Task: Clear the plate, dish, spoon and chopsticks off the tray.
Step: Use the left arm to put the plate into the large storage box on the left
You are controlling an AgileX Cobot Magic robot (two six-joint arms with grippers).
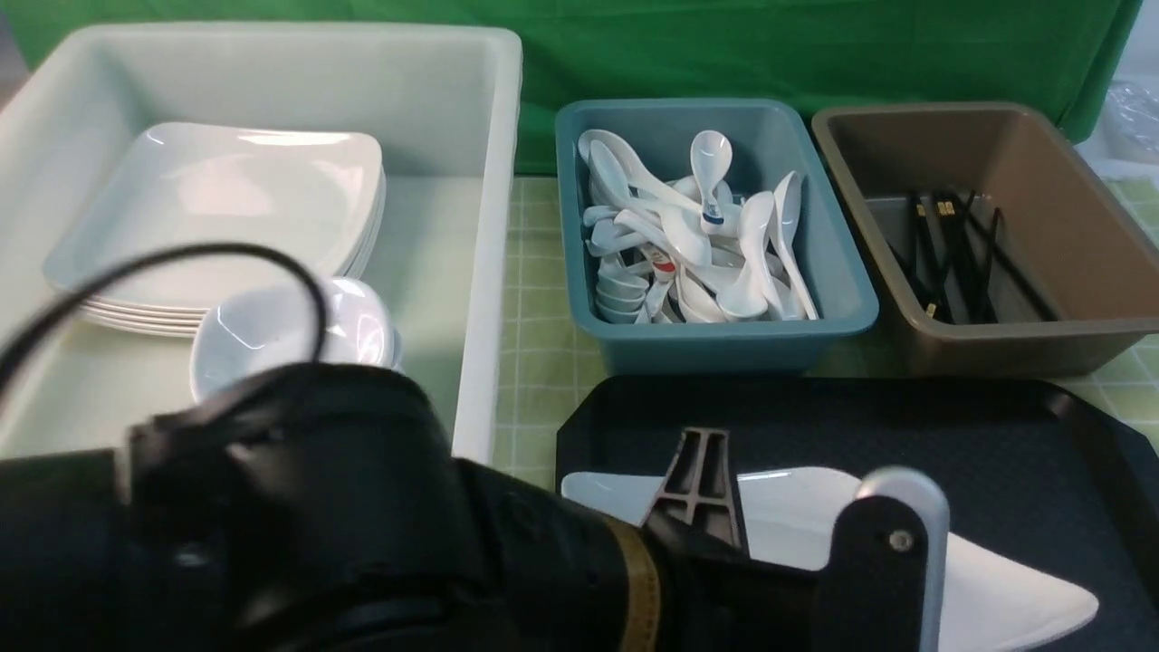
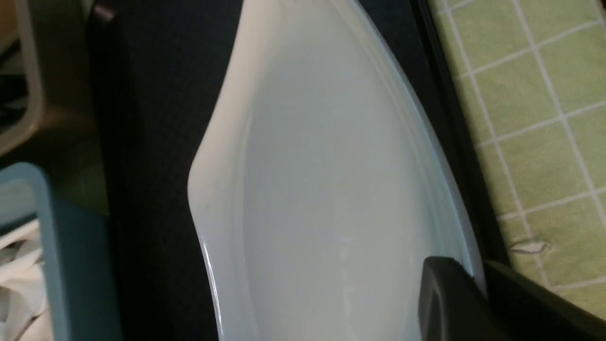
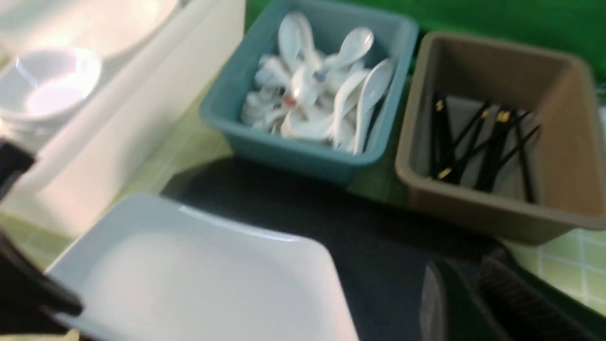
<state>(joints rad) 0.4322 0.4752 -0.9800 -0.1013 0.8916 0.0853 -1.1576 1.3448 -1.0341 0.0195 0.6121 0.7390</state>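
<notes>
Plate (image 1: 996, 589) | left claw (image 1: 702, 471) | pinched shut on plate's rim

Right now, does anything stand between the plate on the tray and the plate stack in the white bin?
Yes. The white bin has its side wall between the plate and the plate stack, and small bowls sit on that stack's near side. The left arm hides the rest.

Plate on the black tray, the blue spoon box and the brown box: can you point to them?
plate (image 1: 996, 589), front view, its right corner.
blue spoon box (image 1: 715, 349), front view, front wall.
brown box (image 1: 1023, 349), front view, front wall.
</notes>
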